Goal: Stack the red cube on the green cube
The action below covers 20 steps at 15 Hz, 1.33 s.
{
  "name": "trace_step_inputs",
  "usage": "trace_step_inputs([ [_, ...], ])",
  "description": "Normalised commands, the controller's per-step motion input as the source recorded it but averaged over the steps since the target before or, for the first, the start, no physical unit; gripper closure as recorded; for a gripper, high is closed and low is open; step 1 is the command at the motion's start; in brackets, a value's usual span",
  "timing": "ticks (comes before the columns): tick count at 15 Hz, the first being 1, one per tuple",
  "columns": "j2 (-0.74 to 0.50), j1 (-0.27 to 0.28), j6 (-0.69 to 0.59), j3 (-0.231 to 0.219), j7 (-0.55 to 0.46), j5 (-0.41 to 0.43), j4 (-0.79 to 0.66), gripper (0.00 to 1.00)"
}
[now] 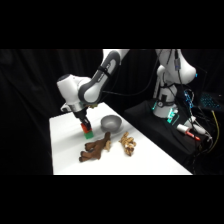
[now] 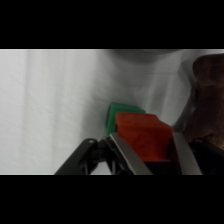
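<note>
White and ringed by black curtains, the desk (image 1: 65, 150) carries the green cube (image 2: 120, 112) beside a grey bowl (image 1: 111, 123) and a brown toy (image 1: 96, 147), while the pincer (image 2: 148, 150), clamped on the red cube (image 2: 144, 135), holds it just over the green one.

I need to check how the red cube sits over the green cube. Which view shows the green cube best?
The wrist view: the green cube shows its top edge and side behind the red cube. The side view shows the green cube smaller, just under the red cube in the gripper.

Grey bowl (image 1: 110, 123), brown toy (image 1: 96, 148) (plush?), tan toy (image 1: 128, 143)
</note>
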Motion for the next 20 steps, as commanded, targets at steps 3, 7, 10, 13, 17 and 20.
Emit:
trace_step_inputs([
  [3,0.1,-0.102,0.04,0.083,-0.18,0.093,0.15,0.74],
  [7,0.06,-0.08,0.05,0.085,-0.16,0.084,0.11,0.09],
  [10,0.03,-0.069,0.04,0.083,-0.15,0.082,0.08,0.0],
  [13,-0.02,-0.049,0.02,0.056,-0.13,0.05,0.06,0.0],
  [17,-0.1,-0.008,-0.03,-0.006,-0.09,-0.037,0.05,0.0],
  [20,-0.18,0.028,-0.16,-0.057,-0.04,-0.1,0.05,0.0],
])
